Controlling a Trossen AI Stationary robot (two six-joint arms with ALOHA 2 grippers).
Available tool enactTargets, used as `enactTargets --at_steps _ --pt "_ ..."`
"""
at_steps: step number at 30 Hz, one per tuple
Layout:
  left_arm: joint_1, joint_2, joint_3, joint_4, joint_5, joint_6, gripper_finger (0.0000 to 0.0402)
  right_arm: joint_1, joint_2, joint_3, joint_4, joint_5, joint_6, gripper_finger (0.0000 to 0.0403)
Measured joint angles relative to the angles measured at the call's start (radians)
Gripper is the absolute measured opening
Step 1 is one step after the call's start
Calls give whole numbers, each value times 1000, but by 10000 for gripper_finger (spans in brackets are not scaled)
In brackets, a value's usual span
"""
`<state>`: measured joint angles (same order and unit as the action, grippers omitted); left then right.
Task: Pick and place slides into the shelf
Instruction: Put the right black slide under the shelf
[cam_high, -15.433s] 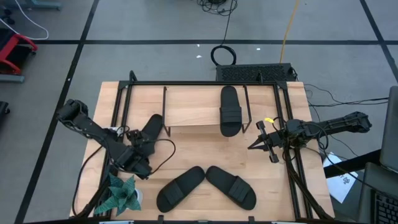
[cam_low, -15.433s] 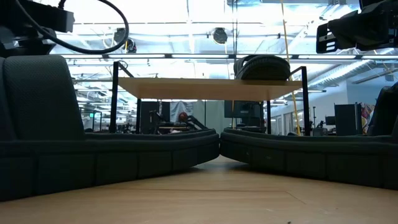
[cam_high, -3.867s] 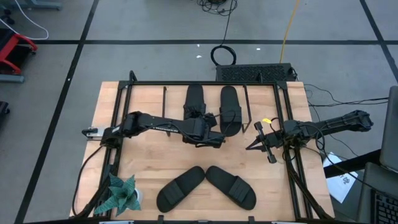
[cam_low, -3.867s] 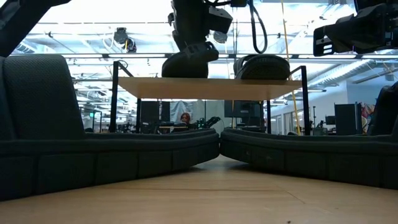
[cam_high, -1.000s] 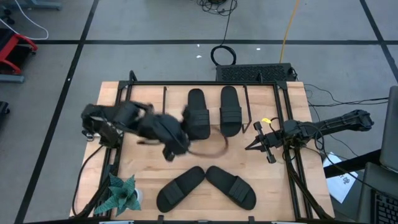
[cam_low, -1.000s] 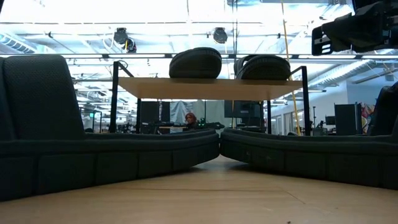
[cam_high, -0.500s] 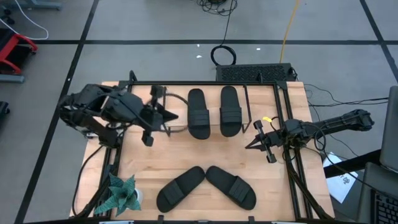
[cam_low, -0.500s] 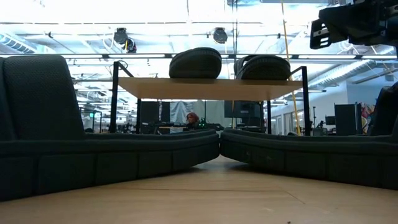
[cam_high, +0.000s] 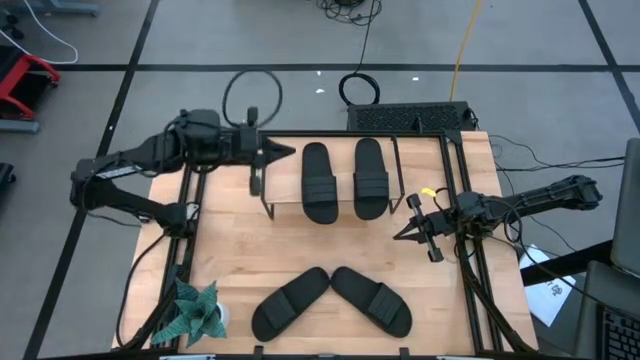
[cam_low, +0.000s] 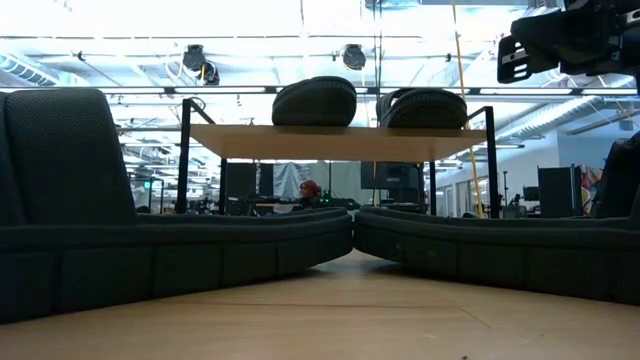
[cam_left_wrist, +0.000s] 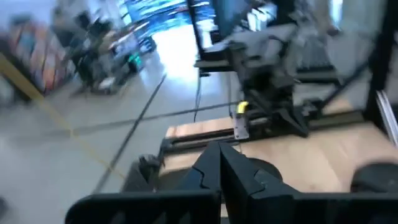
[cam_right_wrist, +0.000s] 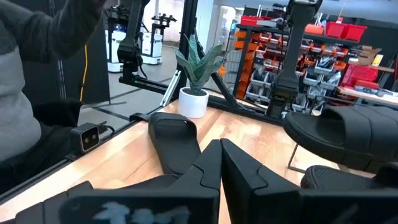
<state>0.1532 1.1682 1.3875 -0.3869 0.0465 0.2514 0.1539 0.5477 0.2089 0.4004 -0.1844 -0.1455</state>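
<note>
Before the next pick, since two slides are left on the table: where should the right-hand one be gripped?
Grip the right slide across its wide strap, coming straight down. The strap arches above the flat sole, and the left slide nearly touches only at the far tip.

No legible txt or labels.

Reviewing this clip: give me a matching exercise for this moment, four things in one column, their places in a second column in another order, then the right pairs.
Things:
1. two matte black slide sandals
2. two other black slides
3. green potted plant
4. right gripper

Places:
A. table's front-left corner
B. on the light wood shelf top
C. table's right edge, beside the shelf
D. tabletop, front centre

Pairs: 1-B, 2-D, 3-A, 4-C
</note>
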Motion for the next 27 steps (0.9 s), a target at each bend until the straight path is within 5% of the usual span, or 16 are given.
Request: enactTargets --at_steps 6,12,19,27 --pt "-45 -93 -211 81 -3 -24 0 0 14 0 6 0 2 0" --pt "-201 -267 -440 157 -335 -164 0 0 13 0 66 0 35 0" --pt "-362 -440 -568 -7 -554 -358 0 0 14 0 67 -2 43 0" --pt "-596 -480 -686 46 -775 -253 0 0 13 0 106 109 16 0"
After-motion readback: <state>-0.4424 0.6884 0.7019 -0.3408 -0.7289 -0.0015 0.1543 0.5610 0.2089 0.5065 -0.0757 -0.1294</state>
